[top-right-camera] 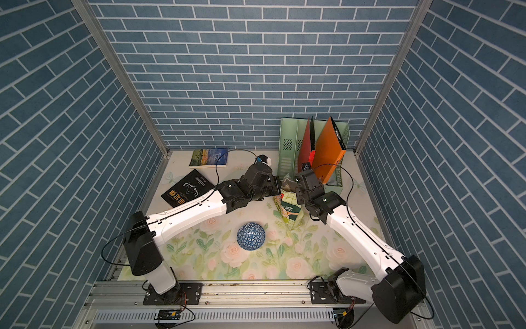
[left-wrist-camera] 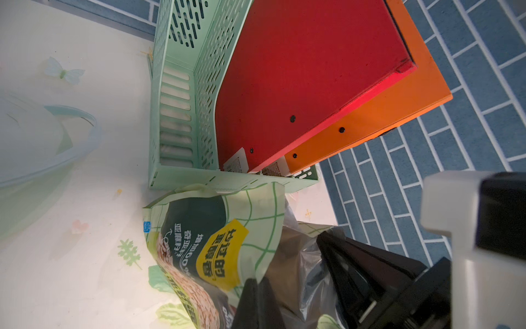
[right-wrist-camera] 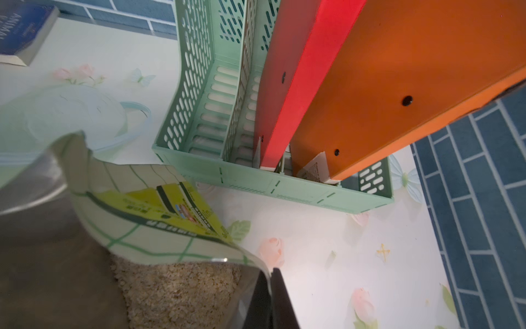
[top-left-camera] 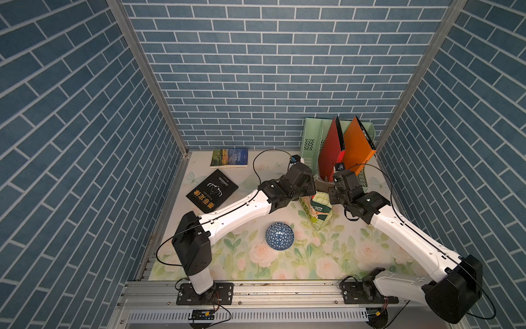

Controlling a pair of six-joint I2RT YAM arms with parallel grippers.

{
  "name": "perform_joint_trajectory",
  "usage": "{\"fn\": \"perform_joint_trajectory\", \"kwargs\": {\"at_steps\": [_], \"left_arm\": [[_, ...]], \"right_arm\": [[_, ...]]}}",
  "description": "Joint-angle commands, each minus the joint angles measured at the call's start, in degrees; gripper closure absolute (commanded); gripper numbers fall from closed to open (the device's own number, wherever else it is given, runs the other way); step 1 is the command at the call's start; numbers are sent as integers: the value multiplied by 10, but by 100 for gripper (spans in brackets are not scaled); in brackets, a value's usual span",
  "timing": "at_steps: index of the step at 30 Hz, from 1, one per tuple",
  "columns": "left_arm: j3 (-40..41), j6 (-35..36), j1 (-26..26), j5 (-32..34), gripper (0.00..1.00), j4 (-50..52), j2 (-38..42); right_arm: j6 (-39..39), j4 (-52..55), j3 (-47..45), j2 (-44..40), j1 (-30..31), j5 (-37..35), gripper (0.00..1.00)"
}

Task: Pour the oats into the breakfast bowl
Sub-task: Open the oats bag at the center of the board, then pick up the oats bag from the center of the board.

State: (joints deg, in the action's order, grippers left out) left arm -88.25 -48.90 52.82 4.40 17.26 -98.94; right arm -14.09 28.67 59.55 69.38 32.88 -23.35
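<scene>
**While the oat bag (top-left-camera: 316,209) stands gripped at both lips**

My left pincer (left-wrist-camera: 257,302) is closed on one lip of the open bag, and my right pincer (right-wrist-camera: 270,302) is closed on the opposite lip. The oats (right-wrist-camera: 176,290) lie inside the standing bag. The breakfast bowl (top-left-camera: 279,236) sits on the floral mat (top-left-camera: 355,256), apart from the bag.

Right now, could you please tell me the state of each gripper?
Left gripper: shut on the oat bag.
Right gripper: also shut on the oat bag.

arms (top-left-camera: 236,210): white shells, black joints | cables (top-left-camera: 272,150): thin black loops | bases (top-left-camera: 225,292): black plates, silver screws
</scene>
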Motion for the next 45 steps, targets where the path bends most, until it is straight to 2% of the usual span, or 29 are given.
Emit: {"fn": "perform_joint_trajectory", "kwargs": {"at_steps": [1, 5, 7, 11, 18, 21, 30, 34, 39, 45], "left_arm": [[-7, -8, -11, 2, 100, -40, -5], [-3, -11, -18, 3, 100, -40, -16], [-2, -12, -20, 1, 100, -43, -17], [3, -13, -20, -5, 100, -53, -14], [7, -13, -25, -4, 100, -54, -14], [10, -12, -27, -4, 100, -57, -11], [15, -11, -29, -11, 100, -62, -10], [12, -11, -29, -14, 100, -65, -12], [12, -11, -30, -17, 100, -65, -12], [10, -9, -31, -19, 100, -65, -12]], "right_arm": [[9, -105, -11, -19, -18, 66, 97], [-12, -149, -43, -32, -30, 138, 74], [-21, -163, -62, -59, -30, 161, 53], [-58, -203, -122, -148, -22, 185, 3], [-132, -205, -214, -267, 43, 148, 0], [-169, -246, -296, -306, 67, 133, 0], [-203, -296, -439, -404, 143, 31, 0], [-216, -339, -507, -396, 153, 1, 0], [-226, -479, -578, -350, 153, -1, 0], [-176, -587, -596, -254, 154, 4, 0]]}}
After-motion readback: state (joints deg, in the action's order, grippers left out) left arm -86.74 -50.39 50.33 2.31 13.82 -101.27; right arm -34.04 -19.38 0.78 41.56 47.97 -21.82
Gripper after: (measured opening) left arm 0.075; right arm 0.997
